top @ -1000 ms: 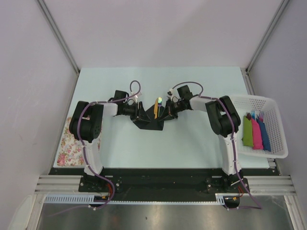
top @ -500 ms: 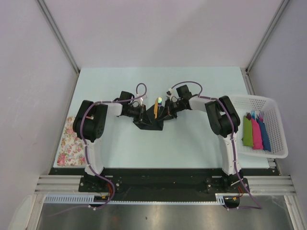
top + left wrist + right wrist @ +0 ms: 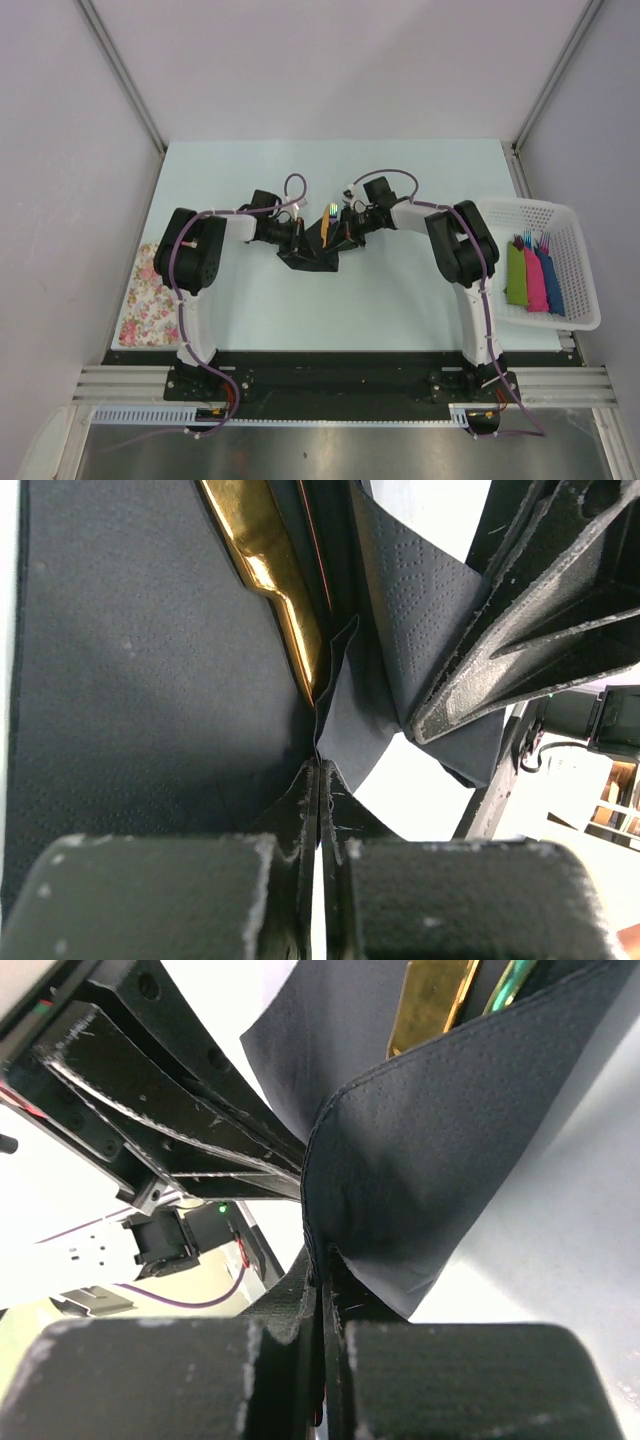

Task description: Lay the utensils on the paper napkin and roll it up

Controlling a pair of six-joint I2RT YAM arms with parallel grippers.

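The black paper napkin (image 3: 312,256) lies mid-table, its right side lifted and folded over toward the yellow-orange utensils (image 3: 326,229). My left gripper (image 3: 298,238) is shut on the edge of the napkin's folded right side; in the left wrist view its tips (image 3: 320,767) pinch a fold of the napkin (image 3: 150,680) beside a gold utensil (image 3: 268,565). My right gripper (image 3: 346,232) is shut on the right edge; in the right wrist view its tips (image 3: 322,1258) clamp the curled napkin (image 3: 450,1140) below a utensil (image 3: 430,1005). Parts of the utensils show outside the fold.
A white basket (image 3: 575,215) stands at the table's right edge with green, pink and blue bundles (image 3: 533,275) in it. A floral cloth (image 3: 140,300) lies at the left front edge. The two grippers face each other a few centimetres apart.
My left arm has moved right to the napkin and its gripper has closed on the edge of the folded right side. The right gripper has stayed shut on the right edge.
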